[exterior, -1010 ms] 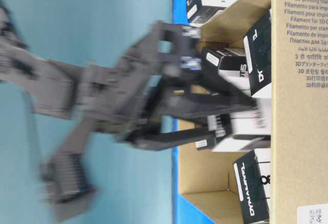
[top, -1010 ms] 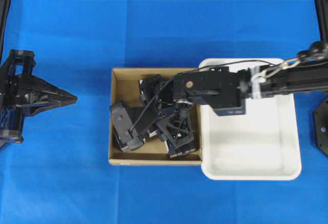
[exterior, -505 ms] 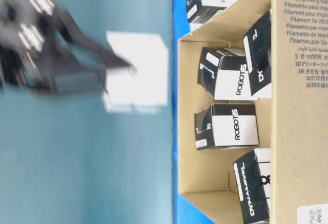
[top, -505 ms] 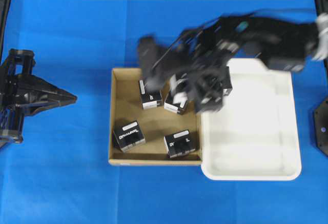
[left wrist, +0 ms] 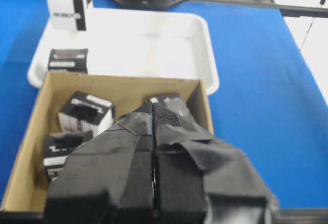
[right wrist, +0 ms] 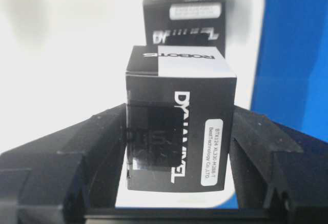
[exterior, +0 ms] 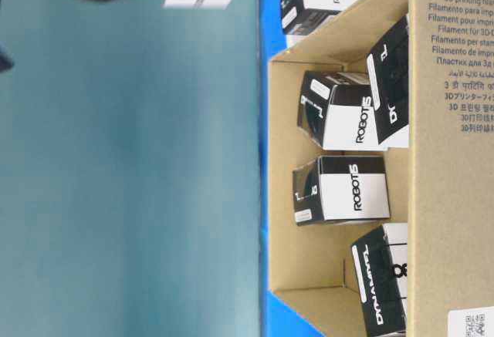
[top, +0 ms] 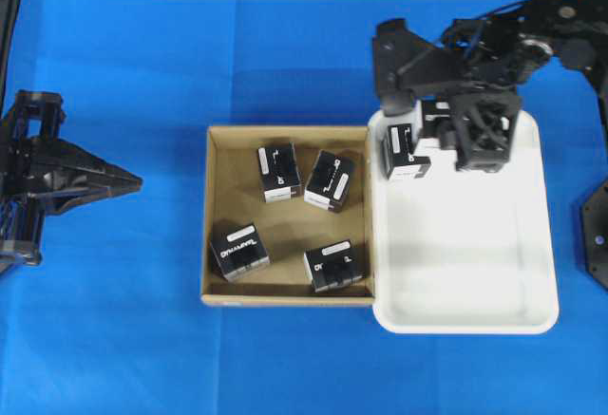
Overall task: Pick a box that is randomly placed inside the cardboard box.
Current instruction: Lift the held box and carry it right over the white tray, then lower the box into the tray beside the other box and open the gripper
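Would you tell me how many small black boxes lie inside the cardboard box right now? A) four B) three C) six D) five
A: the overhead view shows four black boxes in the cardboard box; a fifth is clamped in the right gripper over the white tray.

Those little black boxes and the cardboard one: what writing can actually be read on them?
"ROBOTIS": top of the box in the right claw.
"BestTechnology CO.,LTD": its white sticker; the line beside it is too small.
"ROBOTIS": box sides inside the cardboard box.
"3D printing", "Filament": the cardboard wall.
Labels in the overhead view: too small to read.
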Motion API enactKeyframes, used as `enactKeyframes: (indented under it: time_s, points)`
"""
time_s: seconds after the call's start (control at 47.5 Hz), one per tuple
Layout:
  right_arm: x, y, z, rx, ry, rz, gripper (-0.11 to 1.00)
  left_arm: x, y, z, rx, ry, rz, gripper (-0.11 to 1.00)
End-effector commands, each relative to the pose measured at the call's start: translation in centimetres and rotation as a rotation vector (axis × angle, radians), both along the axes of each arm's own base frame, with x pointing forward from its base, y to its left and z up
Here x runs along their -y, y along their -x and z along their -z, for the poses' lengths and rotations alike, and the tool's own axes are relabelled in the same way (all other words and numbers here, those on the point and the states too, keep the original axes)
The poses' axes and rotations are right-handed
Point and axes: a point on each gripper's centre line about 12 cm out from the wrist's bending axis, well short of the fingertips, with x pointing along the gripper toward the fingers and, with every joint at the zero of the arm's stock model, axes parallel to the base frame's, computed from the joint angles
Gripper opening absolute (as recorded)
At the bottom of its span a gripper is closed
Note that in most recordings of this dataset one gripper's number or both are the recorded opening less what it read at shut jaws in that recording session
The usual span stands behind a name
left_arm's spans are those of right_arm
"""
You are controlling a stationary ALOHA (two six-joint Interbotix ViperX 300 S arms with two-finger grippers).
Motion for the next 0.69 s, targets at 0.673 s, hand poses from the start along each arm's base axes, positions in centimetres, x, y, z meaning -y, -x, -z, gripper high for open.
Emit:
enactKeyframes:
  time_s: [0.673]
  points:
    - [-0.1,3.6,7.0,0.002,0.04,-0.017,0.59,0.3,-0.3,-1.5,0.045,0.05,0.008,-0.07]
